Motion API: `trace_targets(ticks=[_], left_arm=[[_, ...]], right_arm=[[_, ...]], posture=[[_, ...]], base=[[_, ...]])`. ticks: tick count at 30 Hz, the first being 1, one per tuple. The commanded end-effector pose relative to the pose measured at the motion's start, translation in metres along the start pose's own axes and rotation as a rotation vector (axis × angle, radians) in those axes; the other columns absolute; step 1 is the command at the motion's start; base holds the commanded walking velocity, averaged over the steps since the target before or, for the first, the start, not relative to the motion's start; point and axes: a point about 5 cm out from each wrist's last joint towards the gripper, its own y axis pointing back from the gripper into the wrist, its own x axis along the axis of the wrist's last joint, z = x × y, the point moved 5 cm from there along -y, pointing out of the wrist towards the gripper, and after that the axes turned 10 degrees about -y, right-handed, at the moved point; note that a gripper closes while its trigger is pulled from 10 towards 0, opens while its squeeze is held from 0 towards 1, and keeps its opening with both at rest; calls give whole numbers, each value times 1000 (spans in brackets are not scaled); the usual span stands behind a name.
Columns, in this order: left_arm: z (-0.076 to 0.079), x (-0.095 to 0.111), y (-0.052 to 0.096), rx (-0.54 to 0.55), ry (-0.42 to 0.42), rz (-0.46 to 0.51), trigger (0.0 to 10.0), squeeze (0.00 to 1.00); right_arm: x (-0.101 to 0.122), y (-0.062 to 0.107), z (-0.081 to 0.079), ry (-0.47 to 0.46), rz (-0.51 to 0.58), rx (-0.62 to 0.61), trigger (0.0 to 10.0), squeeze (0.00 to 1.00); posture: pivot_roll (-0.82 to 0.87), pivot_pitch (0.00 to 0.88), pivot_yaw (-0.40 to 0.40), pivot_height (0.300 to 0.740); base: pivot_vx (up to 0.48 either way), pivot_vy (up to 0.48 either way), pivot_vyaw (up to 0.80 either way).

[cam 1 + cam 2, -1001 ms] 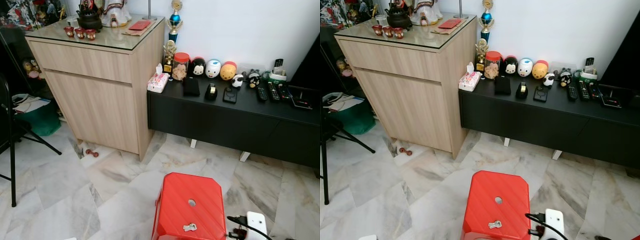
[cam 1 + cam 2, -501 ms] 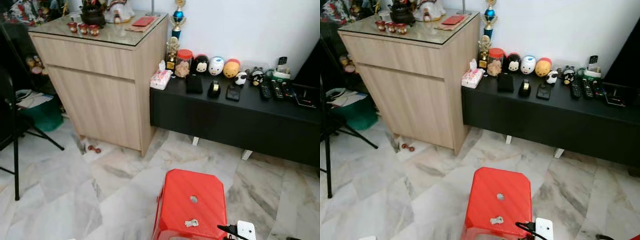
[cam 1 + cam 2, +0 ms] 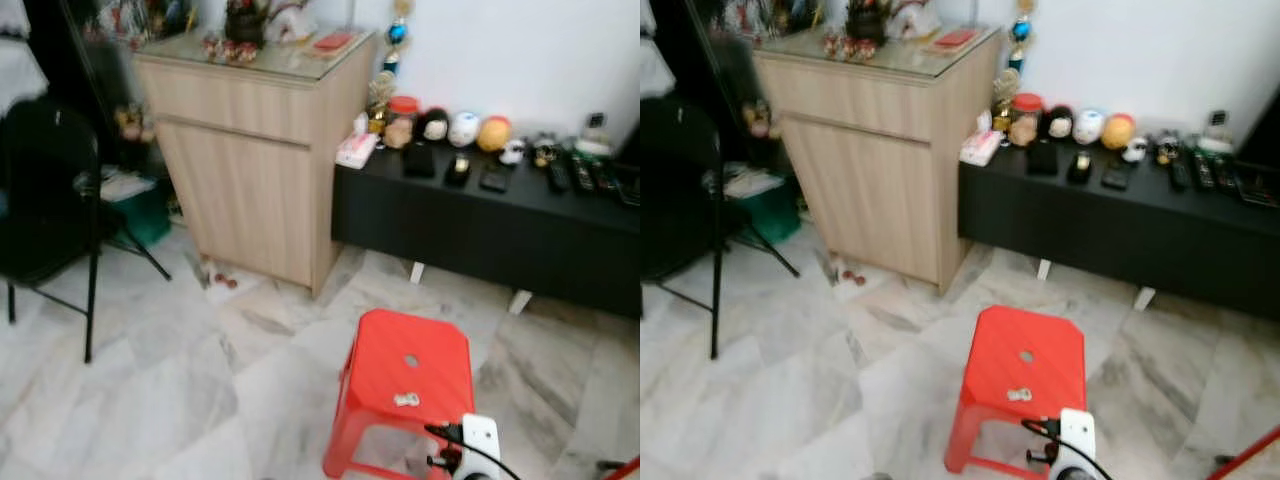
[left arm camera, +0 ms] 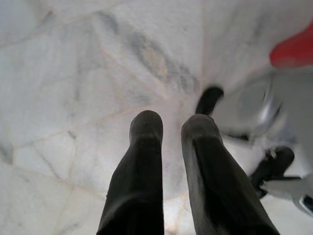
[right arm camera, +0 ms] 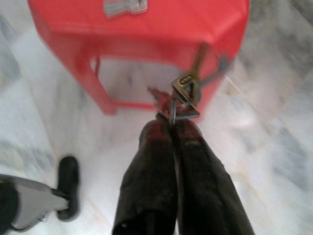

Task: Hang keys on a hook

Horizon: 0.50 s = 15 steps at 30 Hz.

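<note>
Right gripper (image 5: 172, 128) pinching keys (image 5: 187, 90) above floor beside red stool (image 3: 405, 375). Left gripper (image 4: 171, 129) slightly spread, idle. Pickup done; no hook seen, hanging left.

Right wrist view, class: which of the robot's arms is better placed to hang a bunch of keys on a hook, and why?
The right. Its right gripper is already shut on a small bunch of metal keys beside the red plastic stool. The left gripper hangs over the marble floor, holding nothing.
</note>
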Motion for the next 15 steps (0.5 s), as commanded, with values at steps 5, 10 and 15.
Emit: trace_targets(ticks=[5,10,15], left_arm=[[-1,9,-2,2,-18,20,10000,0],[-16,8,0,16,-13,22,10000,0],[-31,2,3,28,-12,16,10000,0]], right_arm=[[8,-1,-1,-2,14,6,10000,0],[7,-1,1,-1,8,0,10000,0],[7,-1,1,-5,8,-3,10000,0]], posture=[[175,0,-64,740],[175,0,-67,740],[177,0,-68,740]], base=[[-308,0,0],[-114,0,0],[0,0,0]])
